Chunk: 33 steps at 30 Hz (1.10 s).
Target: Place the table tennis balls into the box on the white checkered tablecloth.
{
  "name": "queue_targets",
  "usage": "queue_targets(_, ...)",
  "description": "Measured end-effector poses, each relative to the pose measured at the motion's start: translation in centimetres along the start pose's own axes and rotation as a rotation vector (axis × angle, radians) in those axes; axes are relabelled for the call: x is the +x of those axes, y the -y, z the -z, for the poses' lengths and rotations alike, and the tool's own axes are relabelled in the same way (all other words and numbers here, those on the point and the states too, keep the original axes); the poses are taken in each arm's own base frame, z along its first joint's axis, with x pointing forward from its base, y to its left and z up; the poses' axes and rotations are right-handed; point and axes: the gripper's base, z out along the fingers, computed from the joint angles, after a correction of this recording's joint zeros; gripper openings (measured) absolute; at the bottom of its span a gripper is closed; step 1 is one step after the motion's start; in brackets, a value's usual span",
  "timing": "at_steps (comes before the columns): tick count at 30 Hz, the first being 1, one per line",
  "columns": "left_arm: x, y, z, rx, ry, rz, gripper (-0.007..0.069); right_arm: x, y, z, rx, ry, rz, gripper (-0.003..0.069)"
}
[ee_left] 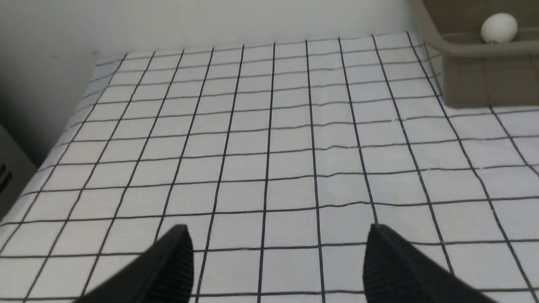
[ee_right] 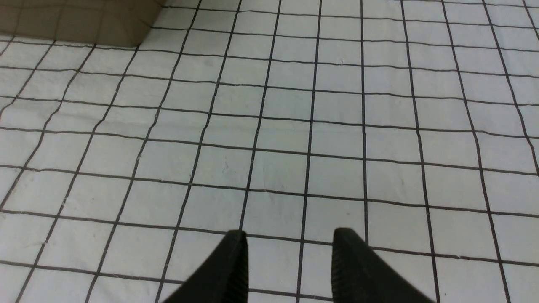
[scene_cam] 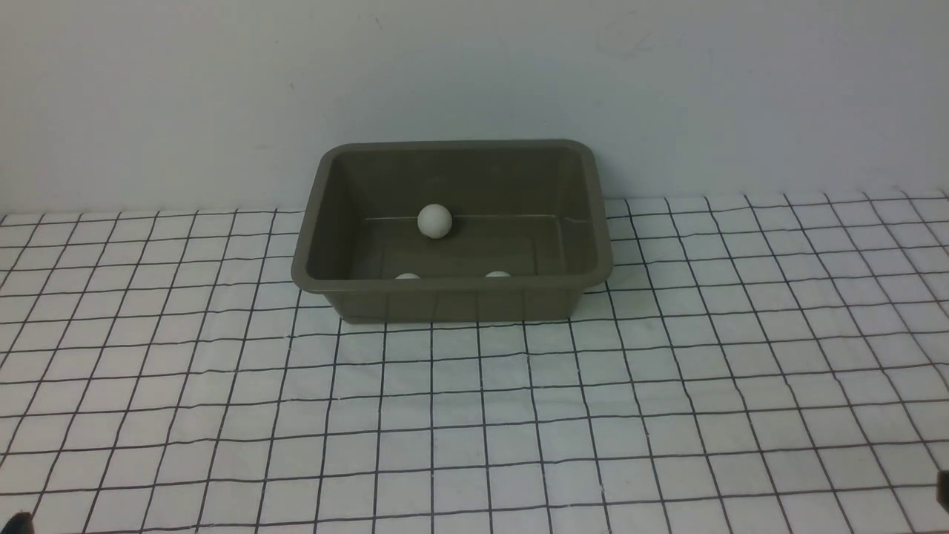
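Centrally, the olive-brown box (scene_cam: 452,297) stands on the white checkered tablecloth (scene_cam: 474,415), close to the pale wall (scene_cam: 474,67) behind it. Three table tennis balls show inside the box in the front view: one ball (scene_cam: 434,221) lies toward the box's far wall, while a second ball (scene_cam: 408,277) and a third ball (scene_cam: 497,274) peep just over the box's near rim, mostly hidden by it. Whether further balls lie out of sight behind that near rim cannot be told.

In the left wrist view, the left pincer (ee_left: 276,252) stands with its two dark fingers (ee_left: 177,261) wide apart and with only cloth between them; the box's corner (ee_left: 476,71) and one ball (ee_left: 499,27) inside it appear well away from the fingers. In the right wrist view, the right pincer (ee_right: 288,256) shows its fingers (ee_right: 229,269) with a narrow gap of bare cloth between them, about half open and holding nothing. A corner of the box (ee_right: 84,21) lies well apart from this pincer. Both pincers hang over the cloth on the box's near side, apart from the box.
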Motion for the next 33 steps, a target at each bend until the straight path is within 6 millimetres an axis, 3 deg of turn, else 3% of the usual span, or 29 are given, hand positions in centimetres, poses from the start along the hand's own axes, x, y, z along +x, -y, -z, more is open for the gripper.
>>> queue_targets(5,0.6,0.0,-0.3,-0.007,-0.017,-0.007,0.0489,0.0,0.0,0.0,0.000,0.000,0.000,0.0264)
queue_targets(14,3.8,0.1,-1.6,-0.011,-0.035,0.014,0.0489,0.0,0.0,0.0,0.000,0.000,-0.001,0.0264)
queue_targets(33,3.6,0.1,-1.6,-0.010,0.001,0.028,0.0489,0.0,0.0,0.0,0.001,-0.001,-0.001,0.0264)
